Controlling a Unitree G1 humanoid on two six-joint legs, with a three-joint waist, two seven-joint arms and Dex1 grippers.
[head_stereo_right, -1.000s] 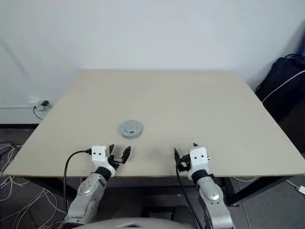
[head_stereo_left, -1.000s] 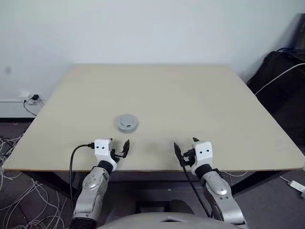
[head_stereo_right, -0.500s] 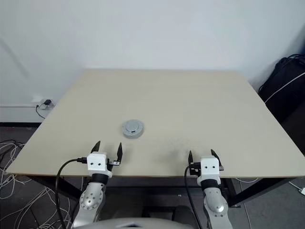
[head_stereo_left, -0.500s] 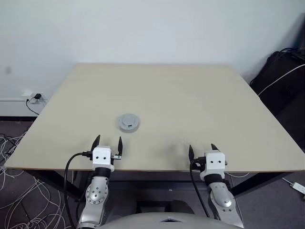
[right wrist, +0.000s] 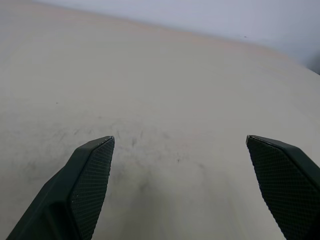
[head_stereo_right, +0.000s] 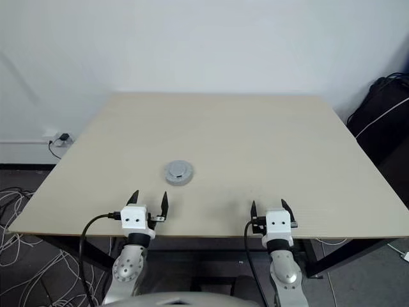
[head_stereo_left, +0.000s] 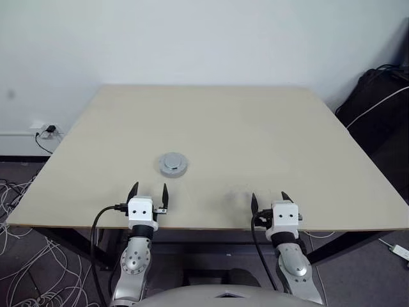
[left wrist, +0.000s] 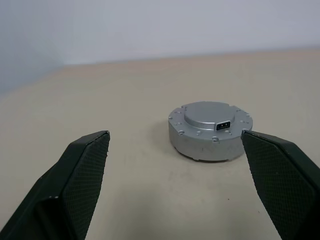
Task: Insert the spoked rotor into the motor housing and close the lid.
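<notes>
The beige bench point(head_stereo_left: 255, 141) is carrying one closed assembly: the motor housing point(left wrist: 210, 142) with the lid point(left wrist: 210, 114) seated on top, lying toward the near left. The rotor is presumably sealed inside. The left end effector point(head_stereo_left: 148, 192) is hovering just short of the housing, fingers spread wide and holding nothing. The right end effector point(head_stereo_left: 268, 199) is sitting well apart at the near edge, likewise spread and empty. Since a second ago both have been turning from facing inward to pointing straight ahead, suggesting the task is finished.

Silver-grey lid point(left wrist: 210, 116) on housing, beige table point(head_stereo_left: 255, 134).
</notes>
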